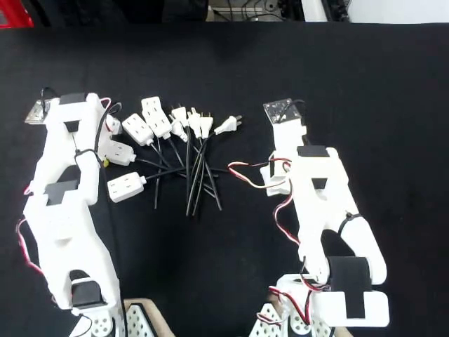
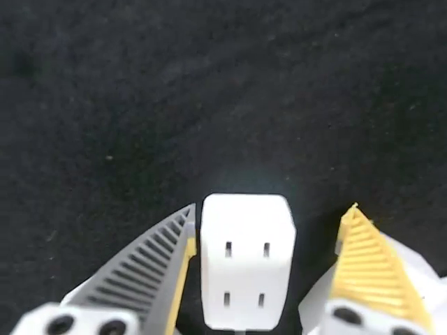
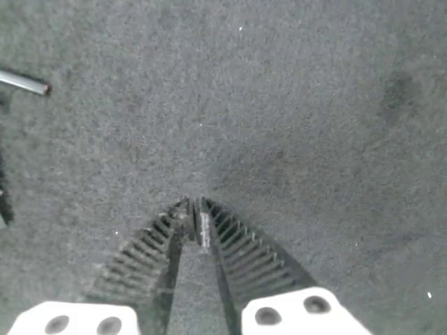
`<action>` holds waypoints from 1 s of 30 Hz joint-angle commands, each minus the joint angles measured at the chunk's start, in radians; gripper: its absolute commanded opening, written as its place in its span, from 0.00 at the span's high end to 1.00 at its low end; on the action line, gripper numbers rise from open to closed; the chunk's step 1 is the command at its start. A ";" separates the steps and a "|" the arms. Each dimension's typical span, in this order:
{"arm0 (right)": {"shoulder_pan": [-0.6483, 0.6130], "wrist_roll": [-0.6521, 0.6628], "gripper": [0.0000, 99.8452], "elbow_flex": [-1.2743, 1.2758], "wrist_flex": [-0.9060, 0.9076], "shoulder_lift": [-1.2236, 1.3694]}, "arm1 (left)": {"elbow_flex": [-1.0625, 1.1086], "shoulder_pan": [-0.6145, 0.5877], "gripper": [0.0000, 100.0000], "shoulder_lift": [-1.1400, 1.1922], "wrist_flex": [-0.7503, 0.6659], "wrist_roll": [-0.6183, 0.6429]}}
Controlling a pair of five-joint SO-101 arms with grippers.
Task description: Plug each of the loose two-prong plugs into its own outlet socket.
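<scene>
**Left pincer [image 2: 272, 206] straddles one outlet block [image 2: 244, 258]**

Your left pincer is spread, not pinching. Your right pincer [image 3: 195, 202] is pressed together, empty, above bare bench [image 3: 314, 105]. Between the arms you can count four more outlets [image 1: 137, 128] and roughly five loose plugs [image 1: 228, 126] — their black cords [image 1: 196, 175] bundled.

A black cloth [image 1: 393, 91] is covering the worktop [image 1: 210, 274]. Past its far edge cables [image 1: 247, 8] are lying; a red object [image 1: 14, 12] is showing at the far-left corner.
</scene>
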 commanded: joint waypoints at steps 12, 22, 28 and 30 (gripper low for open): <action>0.009 0.003 0.99 -0.045 0.009 -0.007 | -0.225 -0.030 0.95 0.094 0.058 -0.417; 0.009 0.003 0.99 -0.045 0.009 -0.007 | -0.700 -0.024 0.97 0.094 0.316 -0.667; 0.009 0.003 0.99 -0.044 0.009 -0.007 | -1.112 -0.028 0.97 0.094 0.450 -0.724; 0.009 0.003 0.99 -0.044 0.009 -0.007 | -1.253 -0.024 0.97 0.094 0.508 -0.747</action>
